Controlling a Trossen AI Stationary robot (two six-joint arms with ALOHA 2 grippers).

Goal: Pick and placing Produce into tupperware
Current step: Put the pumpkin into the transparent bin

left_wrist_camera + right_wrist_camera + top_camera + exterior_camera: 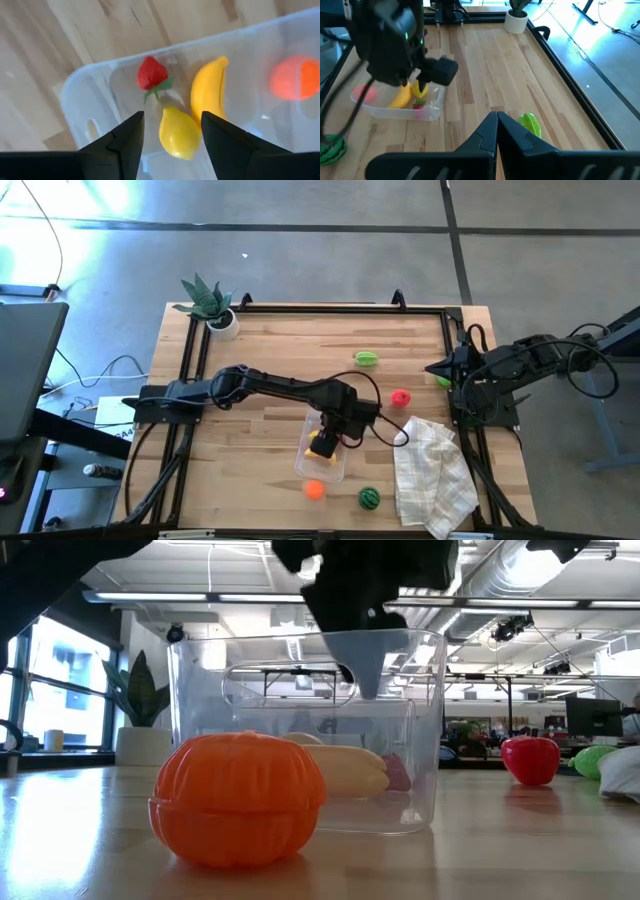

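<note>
The clear tupperware [330, 470] stands on the table's near middle. A yellow banana [207, 92], a yellow lemon [179, 132] and a red strawberry [151, 74] lie on its floor. My left gripper [172, 145] hangs open above the tub, pointing down, its fingers on either side of the lemon but clear of it. An orange [314, 489] sits on the table just outside the tub's near wall. My right gripper [497, 120] waits shut at the table's right edge, with nothing in it.
Loose on the table are a striped watermelon [369, 498], a red piece [400, 398], a green piece [367, 359] and another green one [442, 380]. A white checked cloth [432, 475] lies near right. A potted plant [212, 305] stands at the far left corner.
</note>
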